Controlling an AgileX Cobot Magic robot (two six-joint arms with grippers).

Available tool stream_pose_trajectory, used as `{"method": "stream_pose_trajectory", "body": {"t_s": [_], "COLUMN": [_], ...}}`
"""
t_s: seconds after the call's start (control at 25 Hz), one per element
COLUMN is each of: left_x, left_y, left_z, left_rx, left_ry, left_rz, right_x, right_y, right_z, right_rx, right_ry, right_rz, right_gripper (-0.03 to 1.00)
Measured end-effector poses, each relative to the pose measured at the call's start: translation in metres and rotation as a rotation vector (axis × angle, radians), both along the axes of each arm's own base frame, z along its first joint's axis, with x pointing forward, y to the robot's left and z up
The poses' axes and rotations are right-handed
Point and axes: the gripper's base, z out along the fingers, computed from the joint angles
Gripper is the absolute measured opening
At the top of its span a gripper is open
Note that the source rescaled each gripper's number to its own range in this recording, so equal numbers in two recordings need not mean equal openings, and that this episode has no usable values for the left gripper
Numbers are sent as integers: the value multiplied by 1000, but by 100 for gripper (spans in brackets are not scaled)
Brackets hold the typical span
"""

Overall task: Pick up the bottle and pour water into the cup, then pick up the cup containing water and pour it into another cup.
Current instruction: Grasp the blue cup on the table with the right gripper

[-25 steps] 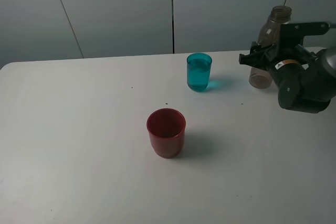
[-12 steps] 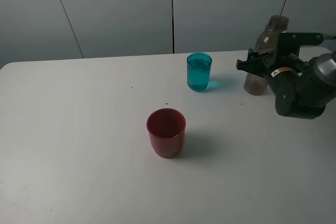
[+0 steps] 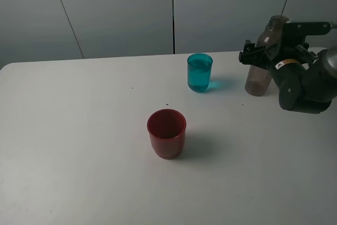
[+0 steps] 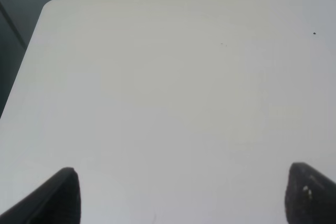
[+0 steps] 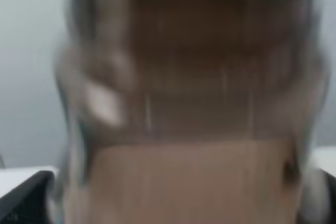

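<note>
Far over on the right side of the desk (image 3: 79, 172), near its back edge, the bottle (image 3: 259, 80) stands with its base on the surface, leaning slightly. The right gripper (image 3: 257, 55) is at the bottle's upper body, below the neck. One black finger shows on the side toward the middle of the desk, and the bulk of the arm is on the other side. The right wrist view is filled by the smoky brown bottle, heavily blurred, with dark gripper parts just showing at either side of it. The jaws stand one on each side of the bottle, open and just off it.

The teal cup (image 3: 200, 72) stands upright to the left of the bottle in the high view, apart from it and also toward the back of the desk. Water shows inside it to well up its height. The red cup (image 3: 166, 133) stands upright nearer the front, close to the middle of the desk, well apart from both the teal cup and the bottle.

The left gripper (image 4: 185, 196) appears only in its own wrist view, hanging over white desk near a rounded corner. Its two dark fingertips (image 4: 62, 199) are spread wide, with only desk surface between them. Grey wall panels (image 3: 121, 9) rise behind the desk.
</note>
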Motion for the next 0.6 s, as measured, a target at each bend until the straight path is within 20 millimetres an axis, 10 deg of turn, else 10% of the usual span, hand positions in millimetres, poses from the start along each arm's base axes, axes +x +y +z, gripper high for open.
{"method": "stream_pose_trajectory", "body": {"t_s": [0.6], "left_x": [0], "left_y": [0], "left_z": [0], "left_rx": [0], "left_ry": [0], "left_rz": [0], "right_x": [-57], "right_y": [5], "right_z": [152], "right_rx": [-82], "right_ry": [55], "right_rz": [217], "right_gripper": [99]}}
